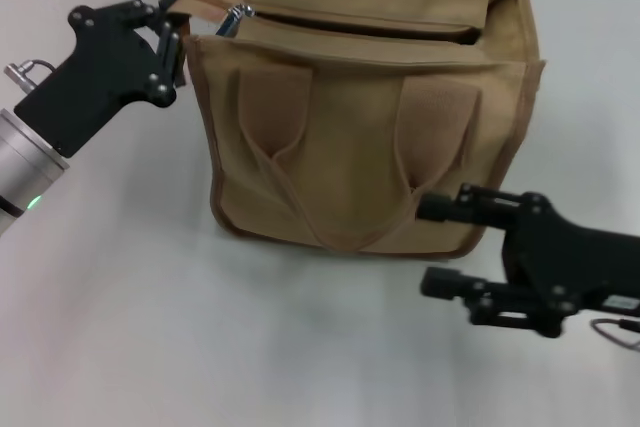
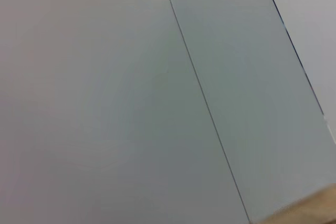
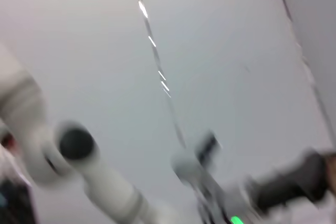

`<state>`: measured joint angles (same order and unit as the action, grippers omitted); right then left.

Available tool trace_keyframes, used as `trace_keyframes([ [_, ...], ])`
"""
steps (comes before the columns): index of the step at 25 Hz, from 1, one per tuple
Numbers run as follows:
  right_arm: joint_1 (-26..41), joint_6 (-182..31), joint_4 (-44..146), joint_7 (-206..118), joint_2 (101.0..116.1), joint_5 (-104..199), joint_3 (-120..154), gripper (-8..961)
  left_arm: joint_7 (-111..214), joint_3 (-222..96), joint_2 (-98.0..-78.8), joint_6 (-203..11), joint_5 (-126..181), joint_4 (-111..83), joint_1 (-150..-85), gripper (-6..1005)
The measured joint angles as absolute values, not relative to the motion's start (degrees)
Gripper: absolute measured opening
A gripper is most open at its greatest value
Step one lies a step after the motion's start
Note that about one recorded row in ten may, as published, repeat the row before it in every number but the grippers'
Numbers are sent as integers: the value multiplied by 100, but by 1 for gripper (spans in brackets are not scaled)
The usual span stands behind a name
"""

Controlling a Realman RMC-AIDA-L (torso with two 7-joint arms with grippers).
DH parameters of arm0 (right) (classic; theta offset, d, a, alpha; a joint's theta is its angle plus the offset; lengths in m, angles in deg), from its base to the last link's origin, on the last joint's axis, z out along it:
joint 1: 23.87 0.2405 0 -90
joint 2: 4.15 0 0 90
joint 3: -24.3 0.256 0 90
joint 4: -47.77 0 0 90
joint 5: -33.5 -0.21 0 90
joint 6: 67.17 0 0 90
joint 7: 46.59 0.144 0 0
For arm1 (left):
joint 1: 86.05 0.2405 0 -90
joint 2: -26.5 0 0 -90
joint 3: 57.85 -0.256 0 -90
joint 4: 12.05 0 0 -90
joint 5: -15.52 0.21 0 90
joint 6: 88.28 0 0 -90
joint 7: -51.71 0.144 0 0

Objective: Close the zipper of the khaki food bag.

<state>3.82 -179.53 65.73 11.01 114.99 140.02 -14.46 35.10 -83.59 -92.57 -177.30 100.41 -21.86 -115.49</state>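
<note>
Khaki food bag: boxy tan canvas, brown trim, centre of white table; zipper unclosed, silver slider at 10 o'clock. Left gripper pinches that corner's tab; right gripper spread, 5 o'clock

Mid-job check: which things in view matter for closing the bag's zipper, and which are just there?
Part of the job:
- khaki food bag, top open
- zipper, silver slider at the bag's left end
- left gripper, at the bag's upper left corner beside the slider
- right gripper, open, low at the bag's front right

Just there:
- white table
</note>
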Motion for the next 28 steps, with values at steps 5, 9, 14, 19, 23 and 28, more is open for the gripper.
trace_keyframes([
  [5, 588, -18378, 6668, 2502, 11489, 12967, -1446, 704, 3512, -8356, -9256, -18005, 9927, -2070, -11538, 35],
  [9, 1119, -18103, 6676, 3643, 11485, 12303, -1450, 703, 3514, -8353, -9259, -18143, 9861, -1976, -11548, 17],
  [14, 1778, -17124, 6669, 4417, 11504, 12290, -1523, 703, 3516, -8351, -9259, -18206, 9791, -1941, -11571, 20],
  [19, 2197, -16129, 6559, 4593, 11530, 12302, -1876, 702, 3513, -8351, -9259, -18248, 9663, -1877, -11600, 23],
  [23, 2349, -15840, 6511, 4639, 11543, 12287, -2088, 700, 3502, -8351, -9259, -18253, 9660, -1876, -11636, 26],
  [28, 2550, -15584, 6396, 4738, 11547, 12300, -2201, 699, 3483, -8351, -9259, -18230, 9660, -1877, -11705, 29],
])
